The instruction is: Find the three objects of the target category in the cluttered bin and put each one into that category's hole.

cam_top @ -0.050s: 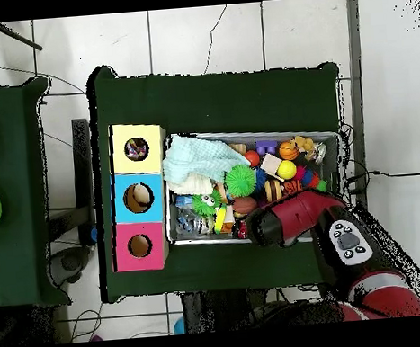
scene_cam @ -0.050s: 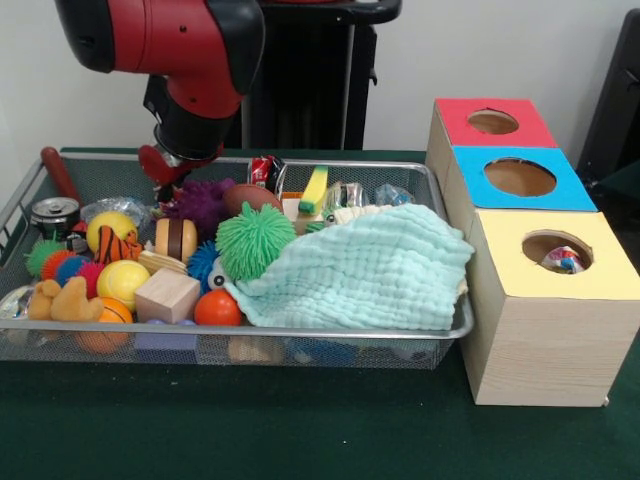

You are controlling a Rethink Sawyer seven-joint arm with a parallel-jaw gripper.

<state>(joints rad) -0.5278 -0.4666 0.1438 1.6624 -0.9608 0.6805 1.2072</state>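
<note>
Bin (scene_cam @ -0.050s: pixel 440 190): wire mesh tray with a bright metal rim, rectangular, on the green-covered desk (scene_cam @ -0.050s: pixel 300 440); packed with small toys.
Cloth (scene_cam @ -0.050s: pixel 365 268): pale mint, waffle-textured, crumpled over the tray's side nearest the boxes; one edge hangs over the rim.
Spiky ball (scene_cam @ -0.050s: pixel 250 240): green, soft rubbery bristles, round; touching the cloth; a purple bristly ball (scene_cam @ -0.050s: pixel 200 203) lies behind it.
Smooth pieces: yellow ball (scene_cam @ -0.050s: pixel 122 281), orange ball (scene_cam @ -0.050s: pixel 217 308), plain wooden cube (scene_cam @ -0.050s: pixel 167 295), tan plush duck (scene_cam @ -0.050s: pixel 66 300), toy hamburger on its side.
Boxes: three light wooden boxes in a row beside the tray, each with a round hole on top; lids red (scene_cam @ -0.050s: pixel 492 122), blue (scene_cam @ -0.050s: pixel 520 178) and yellow (scene_cam @ -0.050s: pixel 556 252); the yellow-topped hole shows a small colourful item inside; the other two look empty.
Gripper (scene_cam @ -0.050s: pixel 168 180): red, under the black wrist, low over the tray's far side, just beside the purple ball; whether its fingers are parted or closed, or touching anything, cannot be told.
</note>
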